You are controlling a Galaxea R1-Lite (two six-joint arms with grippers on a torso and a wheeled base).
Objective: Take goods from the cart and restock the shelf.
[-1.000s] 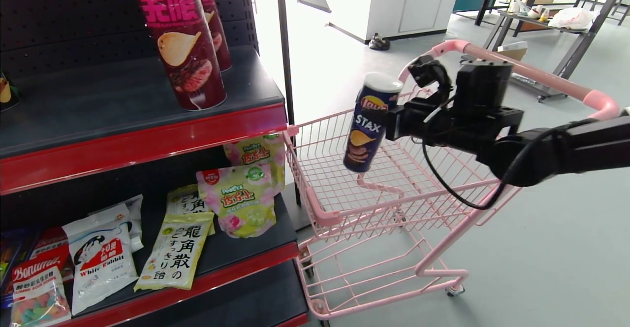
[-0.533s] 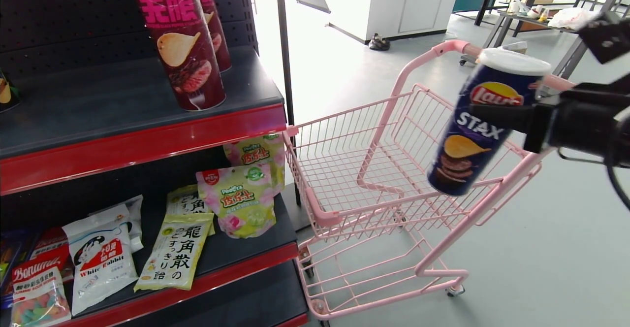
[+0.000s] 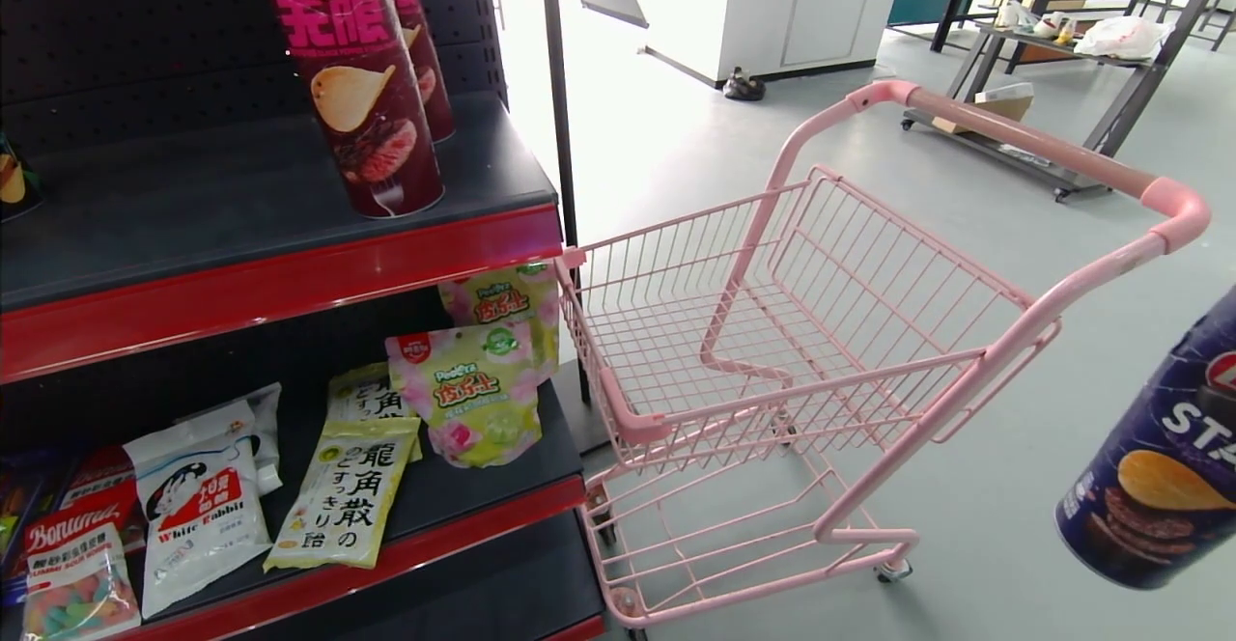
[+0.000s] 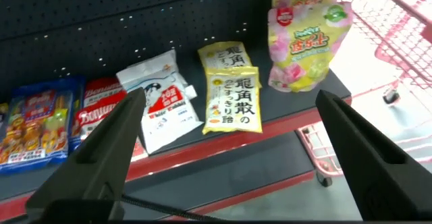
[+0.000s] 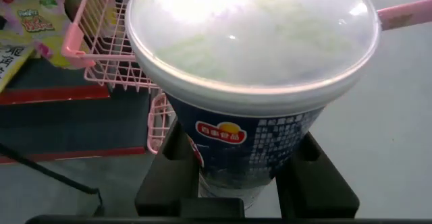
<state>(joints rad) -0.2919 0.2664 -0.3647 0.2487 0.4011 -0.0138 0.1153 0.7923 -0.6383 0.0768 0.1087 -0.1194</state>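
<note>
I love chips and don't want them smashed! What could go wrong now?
The blue chip can hangs tilted in the right gripper above bare floor, so it might slip and drop. The pink cart stands between it and the shelf, so the can could bump the handle. Set down carelessly, it could topple the tall maroon cans.
</note>
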